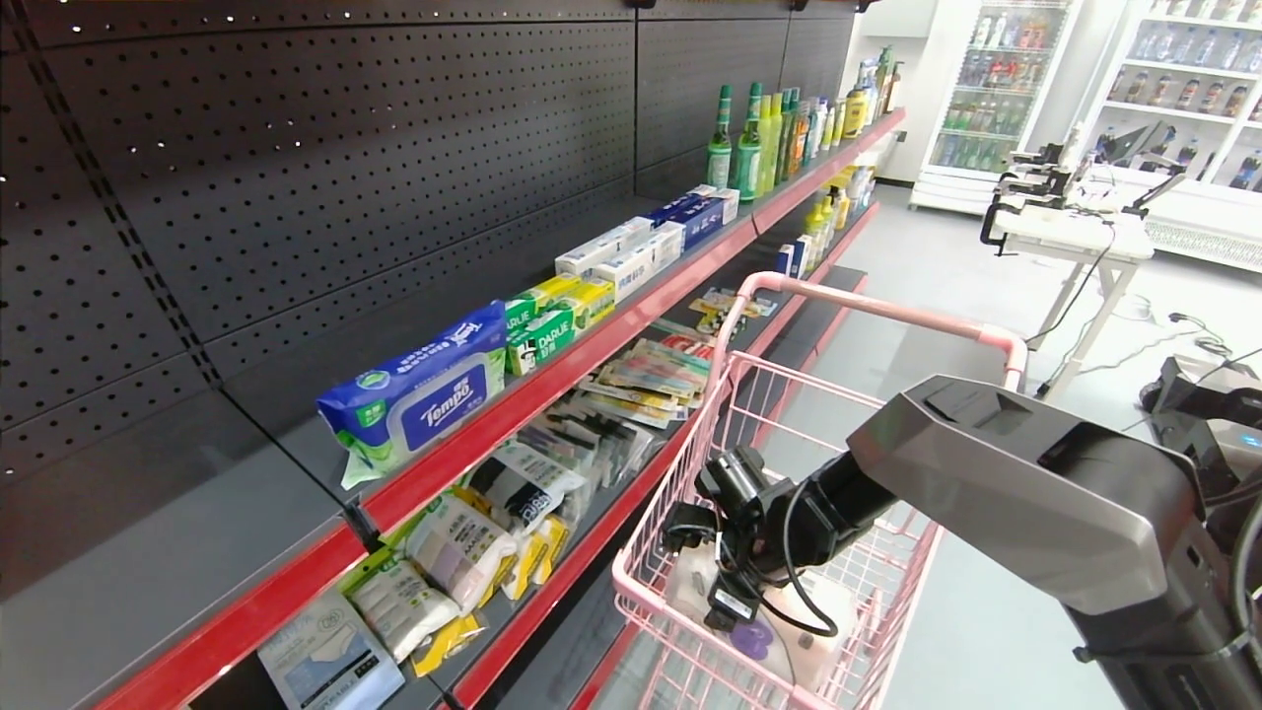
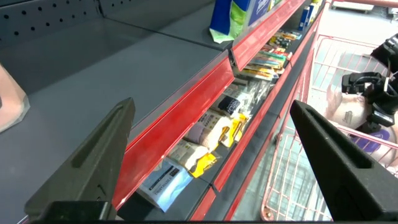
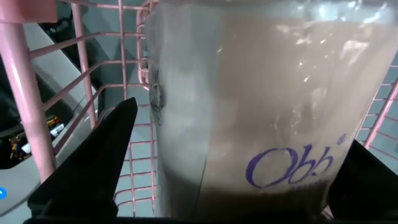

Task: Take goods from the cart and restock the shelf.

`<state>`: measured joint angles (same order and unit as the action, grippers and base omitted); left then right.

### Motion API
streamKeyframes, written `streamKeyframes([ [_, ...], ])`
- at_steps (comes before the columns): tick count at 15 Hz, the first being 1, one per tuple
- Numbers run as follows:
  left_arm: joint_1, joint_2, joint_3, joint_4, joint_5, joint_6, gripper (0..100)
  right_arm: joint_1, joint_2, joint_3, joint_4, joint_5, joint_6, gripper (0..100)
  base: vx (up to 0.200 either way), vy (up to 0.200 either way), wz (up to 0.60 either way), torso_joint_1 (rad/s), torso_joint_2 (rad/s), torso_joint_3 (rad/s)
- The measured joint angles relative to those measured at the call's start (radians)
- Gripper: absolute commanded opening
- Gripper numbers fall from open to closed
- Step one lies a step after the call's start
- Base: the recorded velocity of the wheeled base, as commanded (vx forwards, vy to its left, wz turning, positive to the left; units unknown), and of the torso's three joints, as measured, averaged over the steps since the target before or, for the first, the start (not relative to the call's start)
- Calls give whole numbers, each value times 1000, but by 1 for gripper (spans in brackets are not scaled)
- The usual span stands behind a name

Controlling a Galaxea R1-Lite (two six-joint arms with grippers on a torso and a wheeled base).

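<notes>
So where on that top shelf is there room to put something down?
The top shelf is bare grey between the blue wipes pack and the pale pinkish package toward the near end; the open left hand hovers there. Beyond the wipes pack, boxes and bottles crowd the front edge. The lower shelf is packed with packets.

Left pincer, right pincer spread (right low).
</notes>
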<state>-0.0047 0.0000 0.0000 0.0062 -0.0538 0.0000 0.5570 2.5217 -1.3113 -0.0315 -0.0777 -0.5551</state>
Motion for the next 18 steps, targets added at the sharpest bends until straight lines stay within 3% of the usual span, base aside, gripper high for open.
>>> streamKeyframes([
  [3,0,0,0,0,0,0,100,-1,0,-1,1,-15,-4,100,0,0,0,0,0,0],
  [4,0,0,0,0,0,0,100,-1,0,-1,1,-16,-4,0,0,0,0,0,0,0],
  [14,0,0,0,0,0,0,100,-11,-21,-8,12,-11,38,0,0,0,0,0,0,0],
  [18,0,0,0,0,0,0,100,-67,-154,-17,105,-12,54,0,0,0,0,0,0,0],
])
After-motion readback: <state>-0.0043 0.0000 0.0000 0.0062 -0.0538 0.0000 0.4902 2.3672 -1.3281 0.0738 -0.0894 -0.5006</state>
